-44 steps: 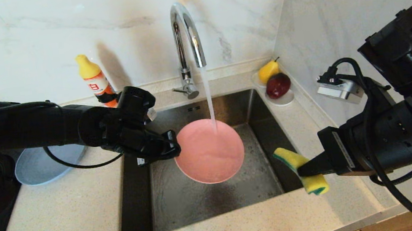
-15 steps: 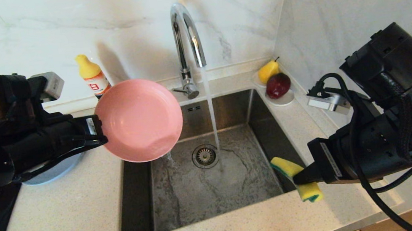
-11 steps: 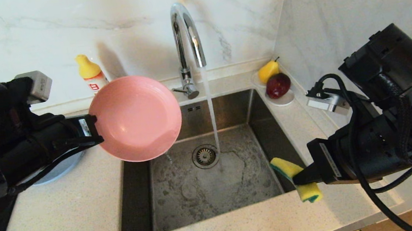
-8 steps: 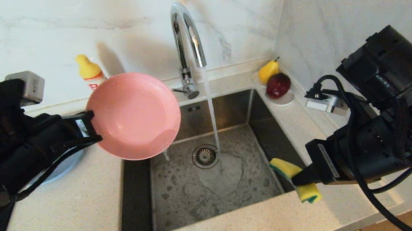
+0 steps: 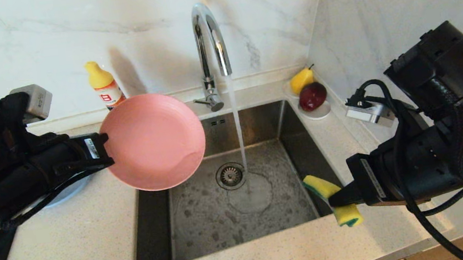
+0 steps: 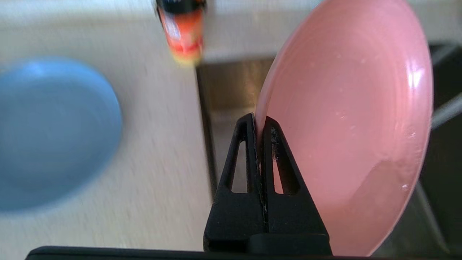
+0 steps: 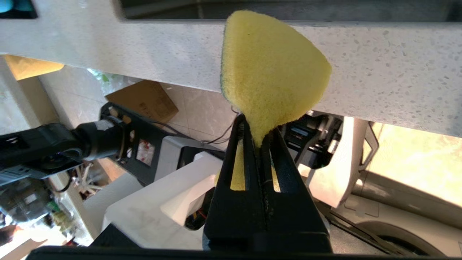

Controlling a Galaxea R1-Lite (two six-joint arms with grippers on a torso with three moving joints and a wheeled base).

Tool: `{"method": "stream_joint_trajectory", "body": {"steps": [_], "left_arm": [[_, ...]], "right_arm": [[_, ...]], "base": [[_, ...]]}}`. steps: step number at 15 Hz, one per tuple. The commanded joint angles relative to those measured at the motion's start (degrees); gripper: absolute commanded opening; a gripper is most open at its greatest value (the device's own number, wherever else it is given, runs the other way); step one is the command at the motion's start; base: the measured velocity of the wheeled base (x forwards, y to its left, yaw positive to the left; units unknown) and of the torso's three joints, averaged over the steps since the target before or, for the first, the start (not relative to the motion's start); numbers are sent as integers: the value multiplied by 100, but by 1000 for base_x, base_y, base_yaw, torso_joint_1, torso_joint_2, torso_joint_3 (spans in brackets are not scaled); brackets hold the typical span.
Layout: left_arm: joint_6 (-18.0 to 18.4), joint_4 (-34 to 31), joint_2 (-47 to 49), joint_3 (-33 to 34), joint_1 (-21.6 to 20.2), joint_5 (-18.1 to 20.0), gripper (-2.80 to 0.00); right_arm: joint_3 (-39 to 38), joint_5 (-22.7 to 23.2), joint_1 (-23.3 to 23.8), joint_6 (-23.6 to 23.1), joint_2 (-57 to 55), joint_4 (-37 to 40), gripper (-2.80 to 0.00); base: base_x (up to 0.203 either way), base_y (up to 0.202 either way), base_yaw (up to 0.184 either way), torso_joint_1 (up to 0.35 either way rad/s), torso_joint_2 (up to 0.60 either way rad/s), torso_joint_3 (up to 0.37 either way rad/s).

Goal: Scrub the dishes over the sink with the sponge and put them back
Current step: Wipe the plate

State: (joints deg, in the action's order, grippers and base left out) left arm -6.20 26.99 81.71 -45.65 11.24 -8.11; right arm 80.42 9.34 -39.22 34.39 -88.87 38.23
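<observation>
My left gripper is shut on the rim of the large pink plate, holding it tilted on edge above the left rim of the sink. A grey-blue plate lies on the counter to the left, mostly hidden behind my left arm in the head view. My right gripper is shut on the waist of the yellow sponge, over the sink's front right corner. The bowls do not show.
Water runs from the chrome tap onto the basin floor beside the drain. A yellow-capped bottle stands behind the plate. A white saucer with a pear and a dark red fruit sits at the back right corner.
The left gripper carried the pink plate out of the water stream, up and left to the sink's left rim, then lowered it slightly. The right gripper with the sponge stayed put.
</observation>
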Motion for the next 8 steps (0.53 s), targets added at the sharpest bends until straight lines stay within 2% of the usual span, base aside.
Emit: {"method": "stream_joint_trajectory", "body": {"steps": [1,4,5,8], "left_arm": [[-364,-1392,-237,-469,3,268,-280],[-824,-3228,-521,-1019,3,1343,-280],[-860,-3464,-575,-1038,10,1565,-280],[-865,-3533,-680,-784,203,1829,-280]], "right_arm": [[97,90,-145,15,103,18,-280],[424,197,-414,15,64,18,-280],[590,292,-500,15,18,32,-280],[1084,828,-830,23,-156,135,-280]], "base": [[0,0,0,0,0,0],[0,0,0,0,0,0],[0,0,0,0,0,0],[0,0,0,0,0,0]]}}
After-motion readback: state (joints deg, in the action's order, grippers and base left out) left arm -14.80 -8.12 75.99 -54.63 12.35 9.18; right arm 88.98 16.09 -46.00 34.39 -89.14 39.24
